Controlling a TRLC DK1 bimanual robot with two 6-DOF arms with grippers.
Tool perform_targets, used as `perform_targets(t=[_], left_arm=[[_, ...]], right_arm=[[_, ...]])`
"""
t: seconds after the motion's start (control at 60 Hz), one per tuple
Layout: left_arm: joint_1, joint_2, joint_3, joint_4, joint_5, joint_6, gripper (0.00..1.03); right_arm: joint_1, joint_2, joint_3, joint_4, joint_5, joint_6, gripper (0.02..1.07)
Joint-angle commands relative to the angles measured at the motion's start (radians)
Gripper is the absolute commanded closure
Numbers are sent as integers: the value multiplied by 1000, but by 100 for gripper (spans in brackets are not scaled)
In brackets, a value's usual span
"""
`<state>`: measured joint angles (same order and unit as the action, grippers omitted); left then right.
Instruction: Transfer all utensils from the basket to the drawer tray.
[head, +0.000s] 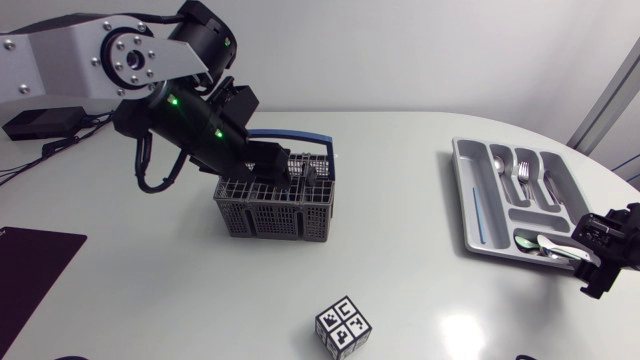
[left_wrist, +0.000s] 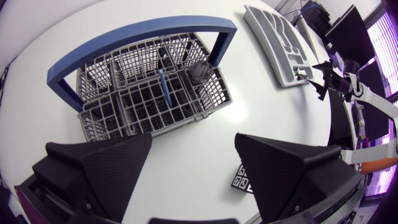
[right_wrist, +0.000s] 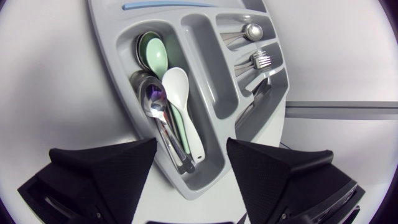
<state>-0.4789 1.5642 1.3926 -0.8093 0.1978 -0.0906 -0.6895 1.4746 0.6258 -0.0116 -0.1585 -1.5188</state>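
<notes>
**Left gripper** (left_wrist: 194, 142): fingers spread, nothing between them.
- Just ahead: the grey mesh basket (left_wrist: 93, 118) on the table (left_wrist: 261, 106), with a blue handle (left_wrist: 140, 31) arched over it.
- Inside the basket: a blue utensil (left_wrist: 163, 87) in a middle compartment and a grey knob-like part in a corner compartment.

**Right gripper** (right_wrist: 191, 142): fingers spread, empty, hanging over the near end of the drawer tray (right_wrist: 109, 74).
- Nearest, ahead of the fingers: a metal spoon (right_wrist: 152, 99) and a white spoon (right_wrist: 177, 87) side by side.
- Beyond them, in the same compartment: a green spoon (right_wrist: 155, 53).
- Farther on: forks (right_wrist: 261, 60) in their own compartments.
</notes>
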Motion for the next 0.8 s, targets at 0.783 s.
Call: perform_targets(t=[0.783], left_arm=[[-59, -3, -219, 392, -253, -70, 30]], right_arm=[[504, -456, -52, -406, 137, 465, 8]])
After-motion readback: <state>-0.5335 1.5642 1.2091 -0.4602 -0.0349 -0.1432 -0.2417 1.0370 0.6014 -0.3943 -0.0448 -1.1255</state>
